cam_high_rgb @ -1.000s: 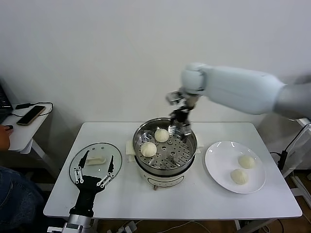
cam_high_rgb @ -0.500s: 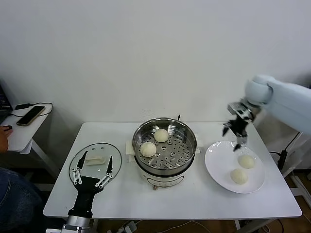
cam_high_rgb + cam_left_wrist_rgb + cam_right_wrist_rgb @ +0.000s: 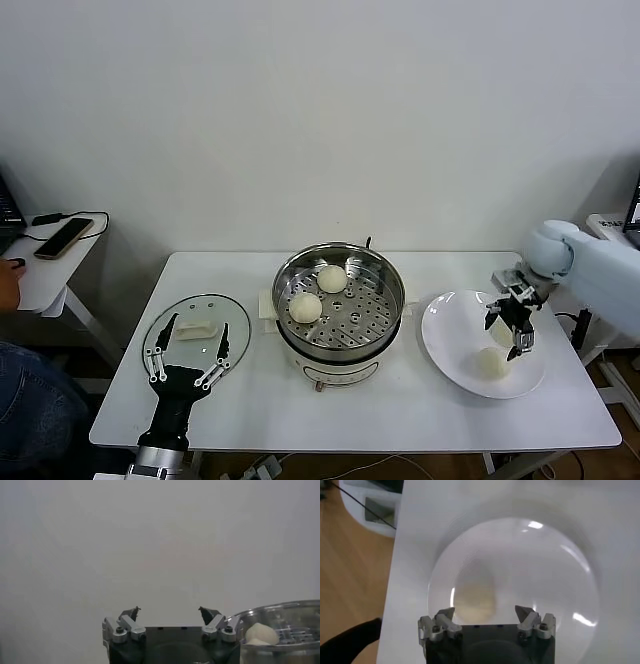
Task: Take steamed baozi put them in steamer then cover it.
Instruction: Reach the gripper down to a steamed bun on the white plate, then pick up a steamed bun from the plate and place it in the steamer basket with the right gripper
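Two baozi point(image 3: 318, 292) in steamer point(image 3: 340, 302), right hand point(image 3: 514, 331) open over plate point(image 3: 520, 575)

white table point(image 3: 400, 415), steamer point(image 3: 340, 305), cover point(image 3: 197, 335), plate point(image 3: 450, 345)

A white table point(image 3: 400, 410) is filling the lower middle of the head view, standing against a plain white wall point(image 3: 300, 120) that is taking up the whole upper half. On the table's right part a flat white plate point(image 3: 450, 345) is lying. At the far left edge a small white side table point(image 3: 40, 275) is standing, with a dark phone point(image 3: 63, 237) lying on its top and a black cable point(image 3: 50, 217) running just behind it. In the lower left corner a person's knee in blue jeans point(image 3: 30, 410) is showing. In the right wrist view, wooden flooring point(image 3: 350, 580) is showing along the left side.
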Robot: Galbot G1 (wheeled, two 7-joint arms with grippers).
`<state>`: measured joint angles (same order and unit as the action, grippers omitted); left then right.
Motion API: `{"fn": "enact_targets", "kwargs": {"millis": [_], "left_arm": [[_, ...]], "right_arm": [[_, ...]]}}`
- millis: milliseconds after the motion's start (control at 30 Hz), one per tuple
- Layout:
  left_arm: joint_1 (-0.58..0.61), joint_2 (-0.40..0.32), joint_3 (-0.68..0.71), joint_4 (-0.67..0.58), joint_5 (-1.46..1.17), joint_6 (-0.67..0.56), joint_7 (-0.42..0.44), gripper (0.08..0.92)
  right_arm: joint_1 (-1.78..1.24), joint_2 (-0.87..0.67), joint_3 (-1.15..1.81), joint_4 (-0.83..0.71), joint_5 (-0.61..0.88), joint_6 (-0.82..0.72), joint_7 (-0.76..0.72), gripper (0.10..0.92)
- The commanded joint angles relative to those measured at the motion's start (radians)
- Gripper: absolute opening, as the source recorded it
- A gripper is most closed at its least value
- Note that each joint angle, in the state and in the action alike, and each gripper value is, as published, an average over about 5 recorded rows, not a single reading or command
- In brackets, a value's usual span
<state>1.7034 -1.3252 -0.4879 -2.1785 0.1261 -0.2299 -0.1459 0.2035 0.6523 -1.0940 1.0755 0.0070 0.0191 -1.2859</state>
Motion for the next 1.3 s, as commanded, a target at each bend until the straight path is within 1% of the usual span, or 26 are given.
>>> {"fn": "enact_targets", "kwargs": {"millis": [33, 267, 367, 567, 700, 867, 1000, 1200, 1300], "left_arm": [[0.0, 0.0, -0.004, 0.006, 0.0, -0.003, -0.002, 0.823], [0.002, -0.004, -0.003, 0.006, 0.001, -0.003, -0.003, 0.823], [0.003, -0.005, -0.006, 0.005, 0.001, -0.004, -0.004, 0.823], [0.003, -0.008, -0.007, 0.003, 0.001, -0.005, -0.006, 0.823], [0.005, -0.011, -0.004, -0.002, 0.003, -0.004, -0.005, 0.823], [0.005, -0.007, 0.0, -0.009, 0.003, -0.004, -0.006, 0.823], [0.003, 0.0, 0.003, -0.011, 0.001, -0.004, -0.006, 0.823], [0.002, 0.011, 0.006, -0.016, -0.007, -0.008, -0.007, 0.823], [0.002, 0.015, 0.009, -0.02, -0.01, -0.008, -0.008, 0.823]], "right_arm": [[-0.143, 0.002, 0.09, -0.037, -0.064, 0.012, 0.046, 0.823], [-0.16, 0.022, 0.105, -0.049, -0.078, 0.013, 0.073, 0.823], [-0.158, 0.023, 0.105, -0.048, -0.08, 0.012, 0.079, 0.808], [-0.154, 0.014, 0.105, -0.029, -0.076, 0.012, 0.087, 0.708], [-0.121, -0.003, 0.096, -0.002, -0.073, 0.015, 0.084, 0.68], [0.024, -0.025, 0.064, 0.062, -0.07, 0.045, 0.042, 0.669], [0.173, -0.009, 0.024, 0.105, -0.044, 0.12, -0.004, 0.668], [0.49, 0.085, -0.151, 0.188, 0.086, 0.253, -0.022, 0.67], [0.581, 0.163, -0.191, 0.224, 0.117, 0.314, -0.021, 0.67]]}}
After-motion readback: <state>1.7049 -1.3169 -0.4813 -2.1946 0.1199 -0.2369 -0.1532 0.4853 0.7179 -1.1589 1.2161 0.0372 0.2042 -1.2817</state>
